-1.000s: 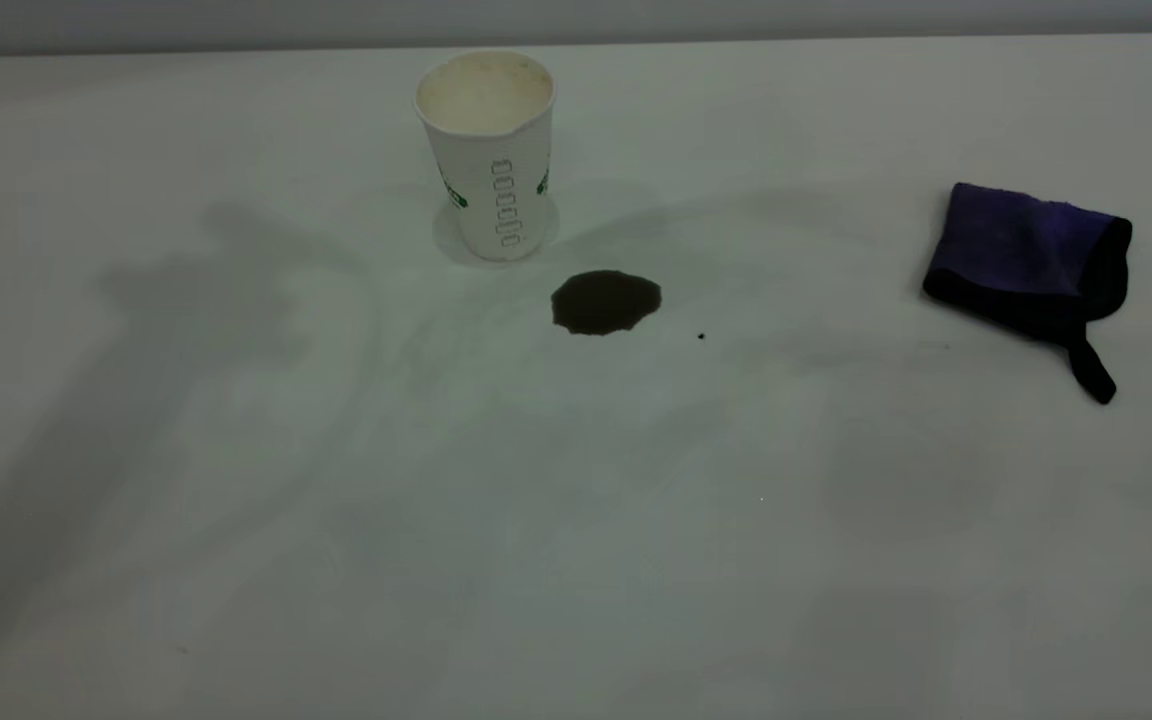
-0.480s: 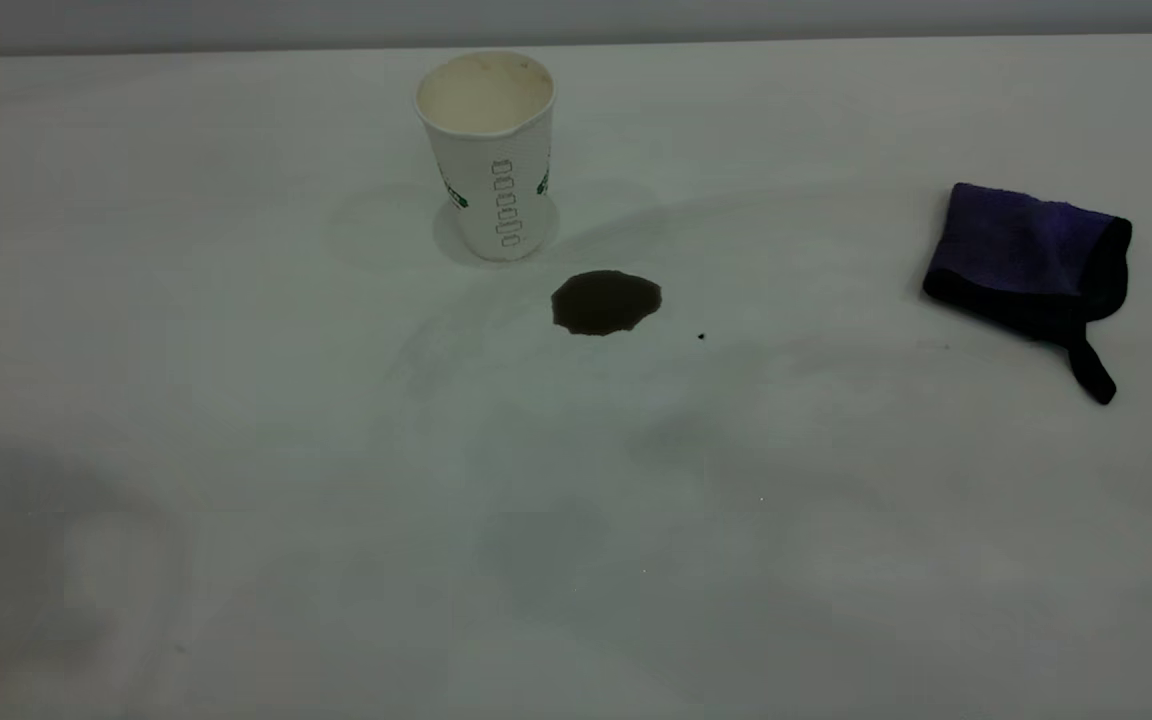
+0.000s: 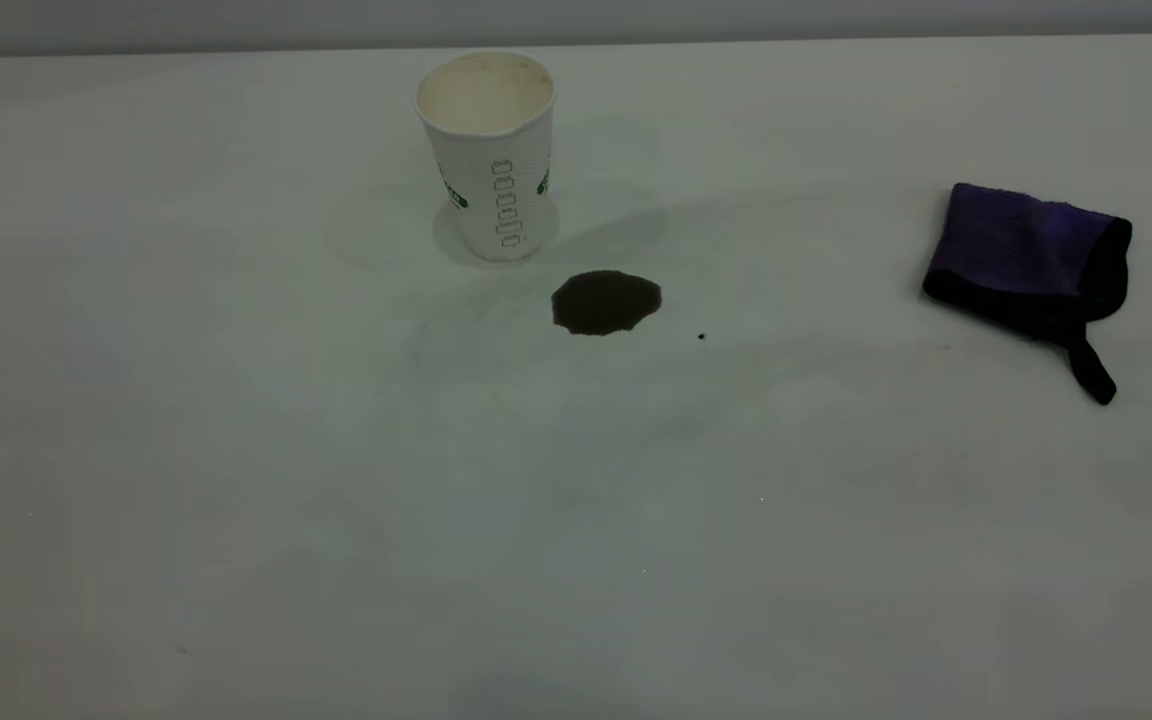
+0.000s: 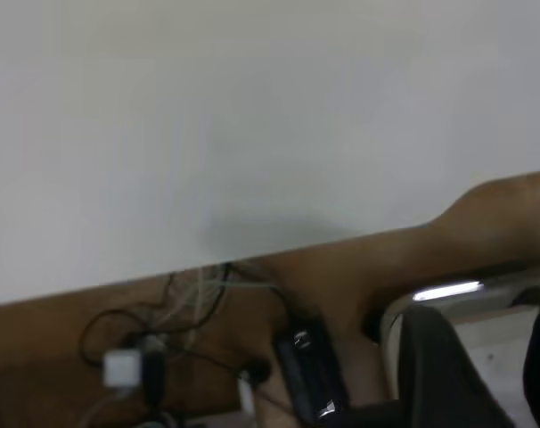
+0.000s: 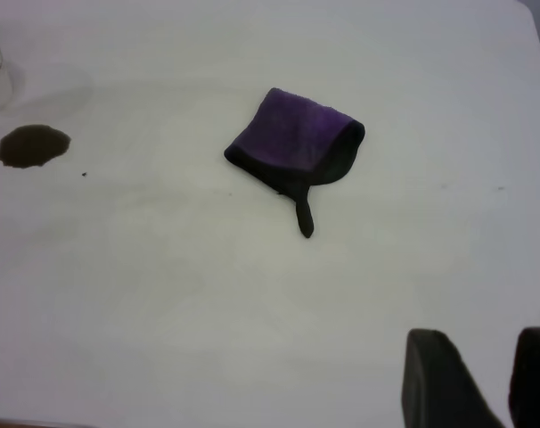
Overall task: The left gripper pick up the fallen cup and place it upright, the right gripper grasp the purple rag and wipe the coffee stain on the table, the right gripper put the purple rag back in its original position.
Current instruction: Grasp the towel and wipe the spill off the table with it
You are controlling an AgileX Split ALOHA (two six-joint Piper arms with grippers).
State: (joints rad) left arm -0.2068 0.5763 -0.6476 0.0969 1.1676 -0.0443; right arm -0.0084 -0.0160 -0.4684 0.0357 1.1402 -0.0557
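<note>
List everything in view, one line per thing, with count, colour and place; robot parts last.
paper cup: one, white with green band, upright at the far centre of the table.
coffee stain: one, dark brown, just in front and right of the cup.
dark speck: one, right of the stain.
purple rag: one, purple with black edging, folded at the right.
table: one, white.
cables and a plug: below the table edge, left wrist view.
left gripper: black, beyond the table edge.
right gripper: black, jaws apart, above the table short of the rag.
</note>
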